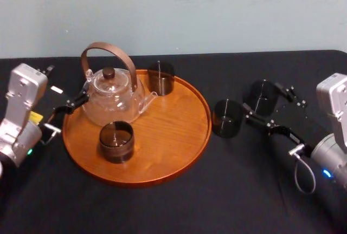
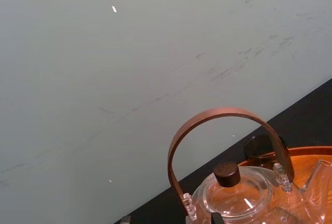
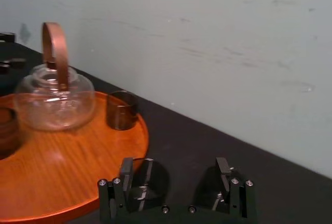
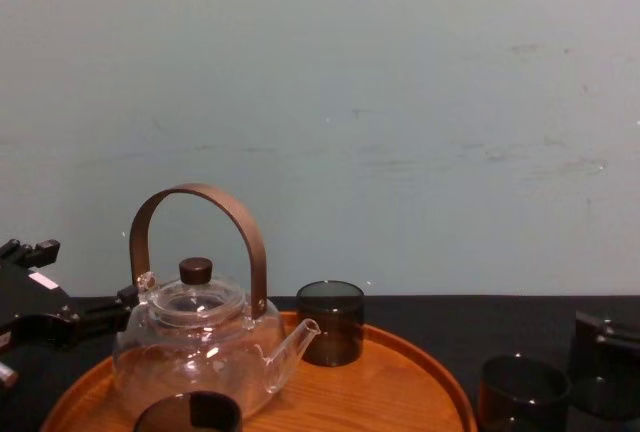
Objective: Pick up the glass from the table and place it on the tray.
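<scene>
Two short, dark smoked-glass tumblers are standing upright on the flat matte black table (image 1: 179, 207), right of the large round orange-brown wooden tray (image 1: 173, 136). The near table glass (image 1: 227, 118) is sitting just beside the rim. The far table glass (image 1: 264, 97) is sitting farther out and back. Two more of the same kind are sitting on the tray, a back tray glass (image 1: 161, 78) and a front tray glass (image 1: 116, 142), on either side of a clear glass teapot (image 1: 111, 96) with a bent brown wooden handle.

The right gripper (image 1: 262, 97) is hovering low over the table, fingers spread wide and grasping nothing. In the head view the far table glass is sitting between them, with one finger running through the gap between the two table glasses.

- Judging: the spread is there to straddle the tumbler before closing.
- Contact with the glass wall: cannot tell.
- Neither table glass is on the tray yet.

The left gripper (image 1: 69, 84) is idling at the tray's left edge, fingers released. One tip is lying just beside the teapot's handle base; touching or not, cannot tell.

- Judging: the bare wood on the tray's right half is leaving room for a set-down.
- Risk: the inner finger is crowding the near table glass, so closing or lifting could nudge it.
</scene>
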Controlling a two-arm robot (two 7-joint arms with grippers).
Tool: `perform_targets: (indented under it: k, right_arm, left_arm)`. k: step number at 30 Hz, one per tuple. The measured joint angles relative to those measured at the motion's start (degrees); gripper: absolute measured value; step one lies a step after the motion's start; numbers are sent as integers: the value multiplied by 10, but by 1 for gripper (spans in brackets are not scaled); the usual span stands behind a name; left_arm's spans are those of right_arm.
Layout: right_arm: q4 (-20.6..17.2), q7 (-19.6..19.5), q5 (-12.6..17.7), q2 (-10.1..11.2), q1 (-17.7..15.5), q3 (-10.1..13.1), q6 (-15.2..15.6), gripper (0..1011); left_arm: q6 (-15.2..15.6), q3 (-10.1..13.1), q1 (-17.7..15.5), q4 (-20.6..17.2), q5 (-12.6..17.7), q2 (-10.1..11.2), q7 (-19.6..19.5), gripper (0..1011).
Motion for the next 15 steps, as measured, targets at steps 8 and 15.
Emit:
perform_targets:
  k: [8, 15]
  right_arm:
    - [-3, 22, 8, -13, -14, -5, 19, 1002]
    - [14, 36, 3, -30, -11, -12, 35, 1002]
  left_arm:
    - [0, 0, 0, 0, 0, 0, 0, 1001]
    - [0, 0, 0, 0, 0, 0, 0, 1001]
